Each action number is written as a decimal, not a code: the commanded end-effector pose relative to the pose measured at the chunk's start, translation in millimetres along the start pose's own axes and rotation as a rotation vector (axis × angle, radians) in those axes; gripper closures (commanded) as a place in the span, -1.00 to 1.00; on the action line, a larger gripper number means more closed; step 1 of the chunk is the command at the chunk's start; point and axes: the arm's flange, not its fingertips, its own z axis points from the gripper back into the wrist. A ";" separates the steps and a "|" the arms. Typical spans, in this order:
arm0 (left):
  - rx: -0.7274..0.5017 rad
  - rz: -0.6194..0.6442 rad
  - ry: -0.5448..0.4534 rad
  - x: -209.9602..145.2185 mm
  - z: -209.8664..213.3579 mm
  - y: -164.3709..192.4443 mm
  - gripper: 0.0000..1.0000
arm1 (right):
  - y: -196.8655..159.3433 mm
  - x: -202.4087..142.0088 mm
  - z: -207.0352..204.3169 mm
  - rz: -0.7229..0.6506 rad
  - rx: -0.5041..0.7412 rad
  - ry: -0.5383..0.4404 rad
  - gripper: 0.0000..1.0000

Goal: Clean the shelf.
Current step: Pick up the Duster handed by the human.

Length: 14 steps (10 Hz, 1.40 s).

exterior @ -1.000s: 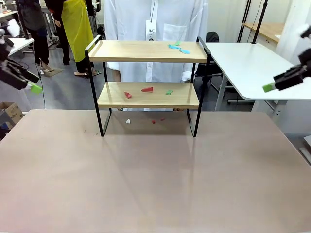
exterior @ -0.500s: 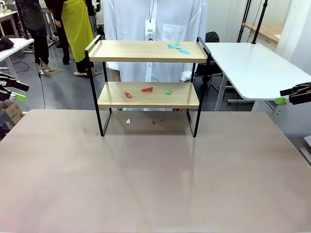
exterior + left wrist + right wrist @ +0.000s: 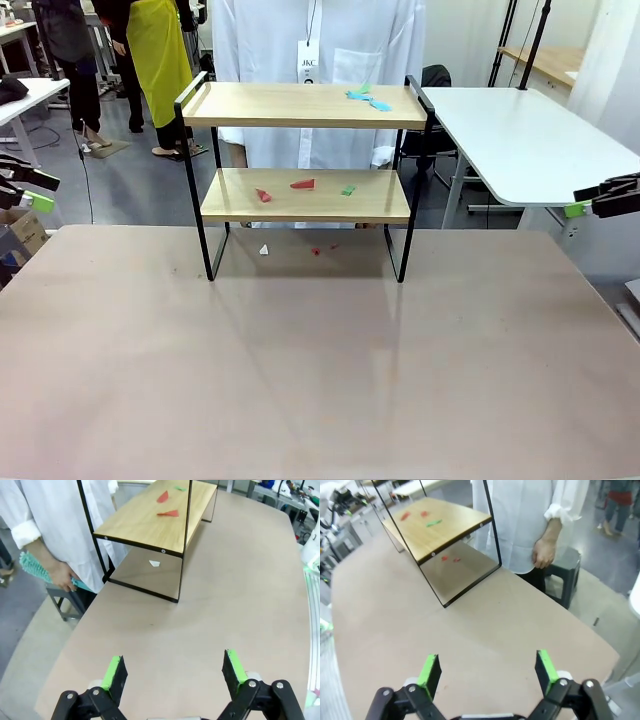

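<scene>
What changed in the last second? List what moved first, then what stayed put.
Both arms drew back outward. The left gripper slid toward the picture's left edge and a little lower, and the right gripper slid toward the right edge and lower. Both are open and empty; nothing was taken or let go. The shelf, the coloured scraps on it and the person stayed as they were.

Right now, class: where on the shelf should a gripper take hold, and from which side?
Take the shelf by a raised side rail, coming from above. That thin black bar stands clear of the top board, so jaws should close across it; the boards look too wide.
</scene>
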 end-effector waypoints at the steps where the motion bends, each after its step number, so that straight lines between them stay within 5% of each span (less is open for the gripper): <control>1: -0.004 0.006 -0.001 -2.8 -1.7 1.0 -1.00 | 3.5 3.3 3.8 0.021 -0.002 -0.018 -1.00; 2: -0.026 0.037 -0.034 -13.8 -5.1 21.0 -1.00 | 0.0 0.0 0.0 0.000 0.000 0.000 -1.00; 6: -0.211 0.012 -0.194 -65.4 0.5 66.5 -1.00 | -46.1 -26.4 -7.8 0.127 0.047 -0.176 -1.00; 11: -0.242 -0.107 -0.365 -70.2 10.3 84.4 -1.00 | -63.7 -19.0 8.7 0.169 0.086 -0.307 -1.00; 14: -0.241 -0.141 -0.378 -70.5 18.6 87.3 -1.00 | -65.9 -17.3 18.3 0.169 0.093 -0.341 -1.00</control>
